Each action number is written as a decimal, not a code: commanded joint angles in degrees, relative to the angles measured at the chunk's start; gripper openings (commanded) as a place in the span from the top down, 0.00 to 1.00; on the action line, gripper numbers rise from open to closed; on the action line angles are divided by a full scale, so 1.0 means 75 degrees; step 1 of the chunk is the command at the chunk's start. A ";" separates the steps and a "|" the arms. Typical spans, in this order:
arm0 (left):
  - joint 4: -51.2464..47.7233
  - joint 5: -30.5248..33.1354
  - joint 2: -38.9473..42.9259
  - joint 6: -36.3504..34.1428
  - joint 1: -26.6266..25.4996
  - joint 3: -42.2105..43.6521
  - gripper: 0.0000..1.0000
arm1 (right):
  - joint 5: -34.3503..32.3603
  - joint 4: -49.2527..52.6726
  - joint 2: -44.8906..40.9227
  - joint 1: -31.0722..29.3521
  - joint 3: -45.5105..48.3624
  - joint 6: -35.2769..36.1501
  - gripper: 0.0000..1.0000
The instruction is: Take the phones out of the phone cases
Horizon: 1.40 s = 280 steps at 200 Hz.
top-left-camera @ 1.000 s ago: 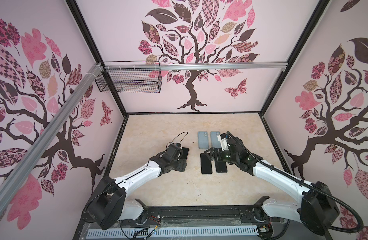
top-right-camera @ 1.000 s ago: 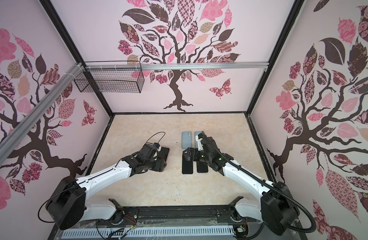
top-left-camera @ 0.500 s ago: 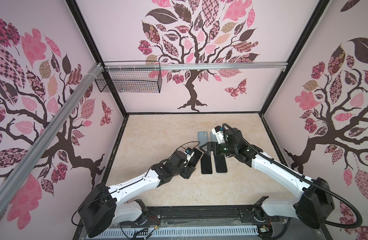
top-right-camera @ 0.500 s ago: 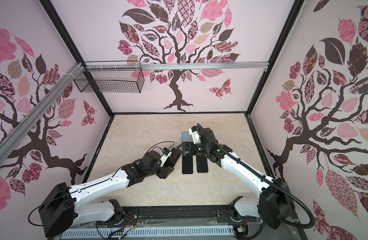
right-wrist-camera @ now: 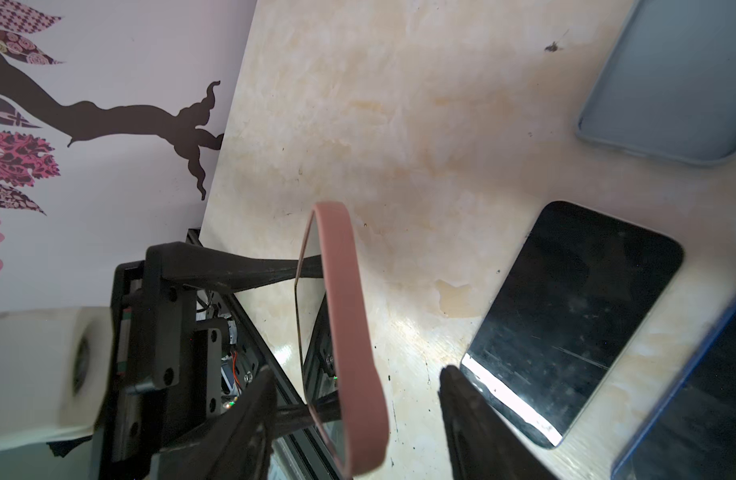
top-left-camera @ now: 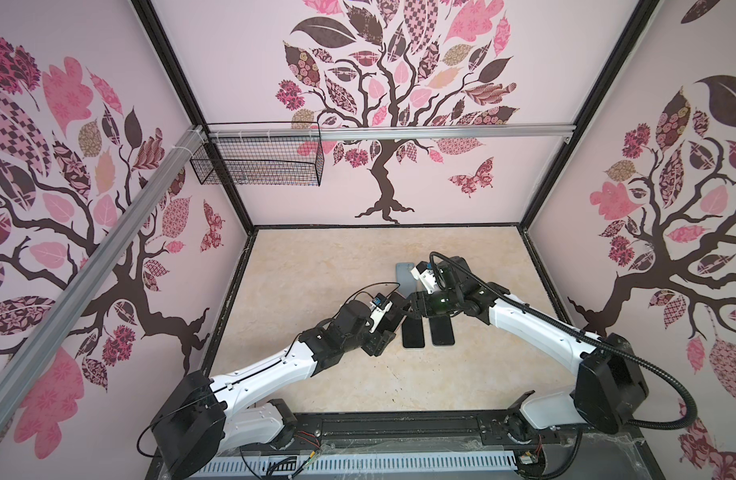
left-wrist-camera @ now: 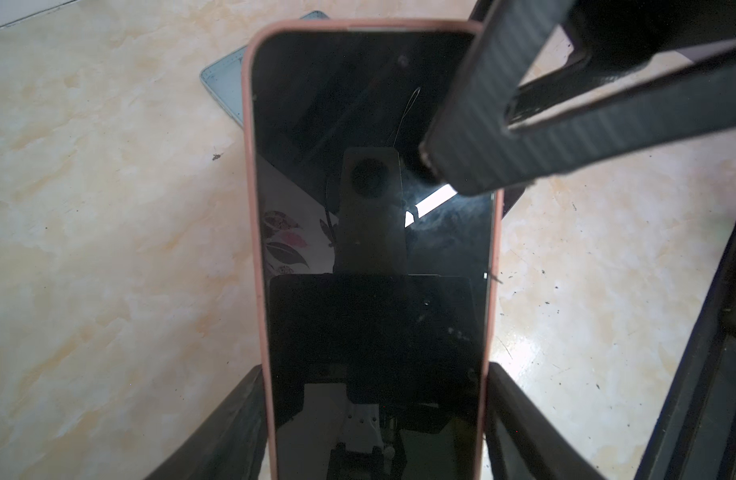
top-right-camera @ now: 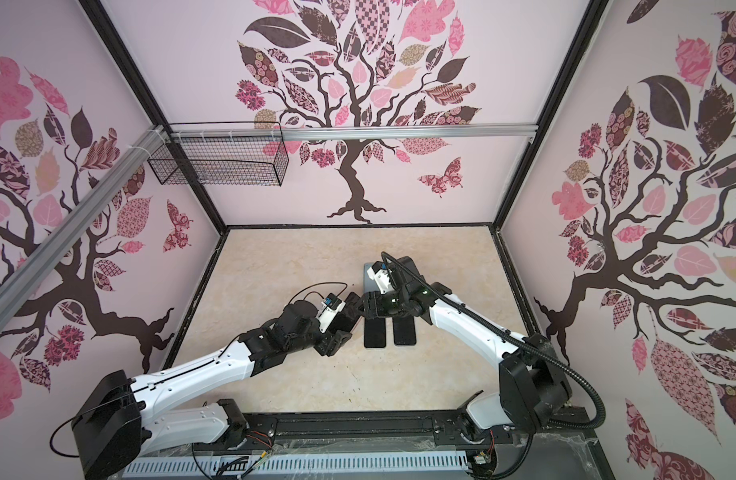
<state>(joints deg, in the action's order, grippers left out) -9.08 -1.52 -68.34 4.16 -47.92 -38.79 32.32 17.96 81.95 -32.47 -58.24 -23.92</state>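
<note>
Worktop: pale marbled, with both arms meeting near its middle

Lying flat: two bare black phones side by side. An empty grey-blue case lies just beyond them, partly under the right arm. These look like work already finished, but that is only a guess from how they lie

Task's thing: a phone in a pink case, held up off the worktop between the two arms, just left of the bare phones in both top views

Left pincer: clenched on the long sides of the pink case near one end, screen facing its wrist camera

Right pincer: straddles the far end of the phone
- One finger lies across the screen corner
- The other stands behind the pink back with a clear gap
- So it is released, not yet gripping

Case fit: the pink rim runs unbroken along the screen edges that show in the left wrist view. No corner is peeled back, and the phone sits fully seated

Progress, as I read it:
- Done: the cased phone is picked up, presented and braced, and the second pincer is in place
- Left: close on that end, work the rim off a corner, draw the phone clear, then set phone and case down apart
- The actual separation has not begun
</note>
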 commanded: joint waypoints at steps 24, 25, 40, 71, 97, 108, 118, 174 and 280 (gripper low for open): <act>0.0519 -0.0239 0.0223 -0.0156 -0.0021 0.0115 1.00 | 0.0633 -0.0162 0.0250 0.0017 -0.0263 -0.0048 0.53; 0.0519 -0.0241 0.0226 -0.0162 -0.0021 0.0118 1.00 | 0.0629 -0.0159 0.0251 0.0017 -0.0262 -0.0046 0.53; 0.0549 -0.0333 0.0246 -0.0237 -0.0032 0.0126 1.00 | 0.0575 -0.0155 0.0279 0.0023 -0.0268 -0.0012 0.57; 0.0550 -0.0401 0.0351 -0.0341 -0.0040 0.0163 1.00 | 0.0584 -0.0189 0.0282 0.0021 -0.0263 -0.0055 0.66; 0.0677 -0.0382 0.0479 -0.0356 -0.0048 0.0303 1.00 | 0.0478 -0.0149 0.0235 0.0020 -0.0265 -0.0068 0.75; 0.0741 -0.0264 0.0530 -0.0315 -0.0047 0.0373 1.00 | 0.0406 -0.0104 0.0206 0.0023 -0.0272 -0.0056 0.78; 0.0754 -0.0186 0.0595 -0.0270 -0.0045 0.0422 1.00 | 0.0405 -0.0116 0.0155 0.0020 -0.0252 -0.0059 0.81; 0.1116 0.0156 0.1494 0.0433 -0.0040 0.0528 0.50 | -0.0509 -0.0461 -0.0814 0.0125 -0.0075 -0.0115 1.00; 0.0029 -0.1788 0.1858 0.2841 0.1412 -0.1016 0.02 | -0.2797 -0.1529 -0.3196 0.0281 0.0392 0.0386 1.00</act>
<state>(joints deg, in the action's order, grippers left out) -8.97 -6.13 -54.48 22.13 -38.15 -43.59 13.98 11.46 61.12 -30.72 -53.32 -23.75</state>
